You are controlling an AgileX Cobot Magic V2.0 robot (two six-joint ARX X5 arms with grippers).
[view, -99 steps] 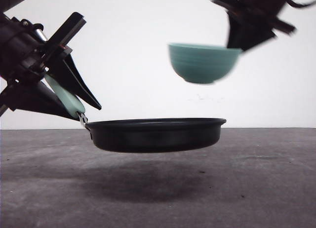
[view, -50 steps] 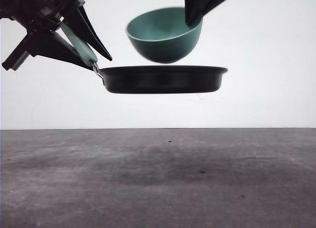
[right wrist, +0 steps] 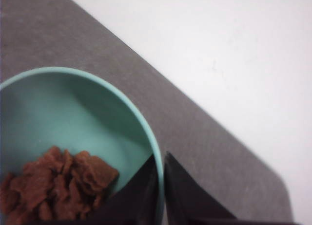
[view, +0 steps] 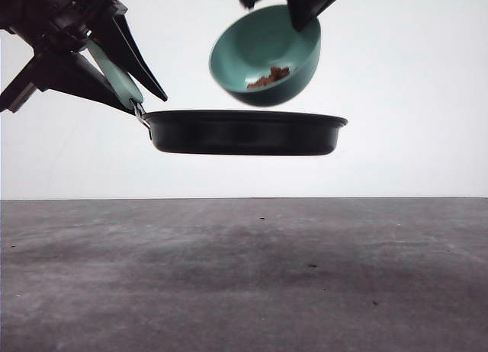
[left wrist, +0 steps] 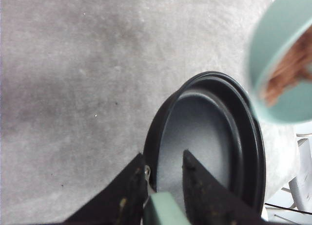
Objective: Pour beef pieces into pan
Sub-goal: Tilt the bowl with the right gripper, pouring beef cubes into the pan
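The black pan (view: 244,132) hangs level in the air, high above the table. My left gripper (view: 141,93) is shut on its mint-green handle (view: 114,74); the handle (left wrist: 163,209) sits between both fingers in the left wrist view, with the pan's bare inside (left wrist: 200,137) beyond. Just above the pan, a ribbed teal bowl (view: 265,56) tilts its mouth toward the camera. My right gripper (right wrist: 160,159) is shut on the bowl's rim (right wrist: 153,137). The beef pieces (view: 268,77) lie heaped low inside the bowl (right wrist: 53,186), also blurred at the bowl's mouth (left wrist: 287,71).
A grey table (view: 244,276) stretches below, with a white wall (view: 412,100) behind. The table's far corner and edge (right wrist: 273,181) show in the right wrist view. A white object with a thin cable (left wrist: 302,196) sits past the table edge.
Over the last second the pan rose from low over the table, and the bowl came from the right to above it. In the last half second the bowl tipped further, showing the beef.
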